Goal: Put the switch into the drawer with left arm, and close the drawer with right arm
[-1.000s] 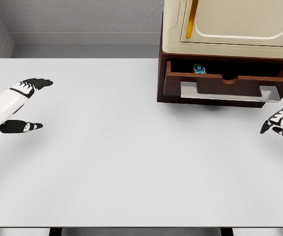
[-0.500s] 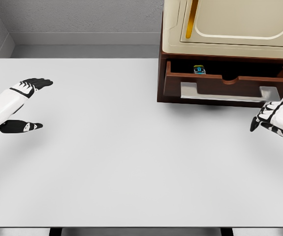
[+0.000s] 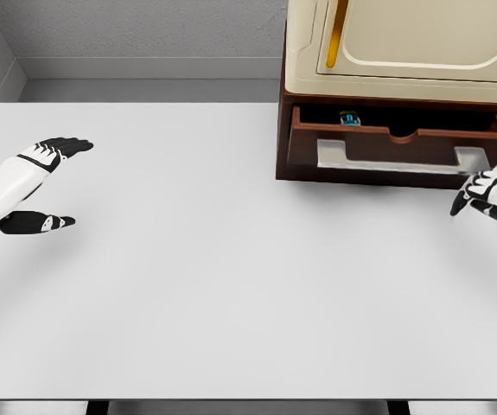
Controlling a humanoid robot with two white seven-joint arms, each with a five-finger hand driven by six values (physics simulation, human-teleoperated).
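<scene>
— Two robot hands showed over the white desk (image 3: 187, 285) when we looked down: the left robot hand (image 3: 36, 186) lay near the left edge, fingers spread and holding nothing, well apart from the cabinet. Where was the switch?

— We found the switch (image 3: 349, 118) inside the drawer (image 3: 386, 143), toward its left end, a small dark thing with a blue-green face. We saw nothing else in the drawer, though its front wall hid part of the floor. The drawer stood pulled out from the brown cabinet (image 3: 284, 130), under a cream-coloured unit (image 3: 404, 43).

— So we judged the first half done and the closing as the step in hand?

— We did. The right robot hand (image 3: 490, 194) hung just below the right end of the pale handle (image 3: 395, 157), fingers loosely curled, gripping nothing; we could not tell whether it touched the handle or the drawer front.

— How would we have wanted that push made?

— We thought it should press flat against the drawer front, nearer the middle than the right corner, and drive straight back toward the cabinet. A shove at the corner could skew the drawer in its runners. A slow, even push would also keep the switch from sliding about.
</scene>
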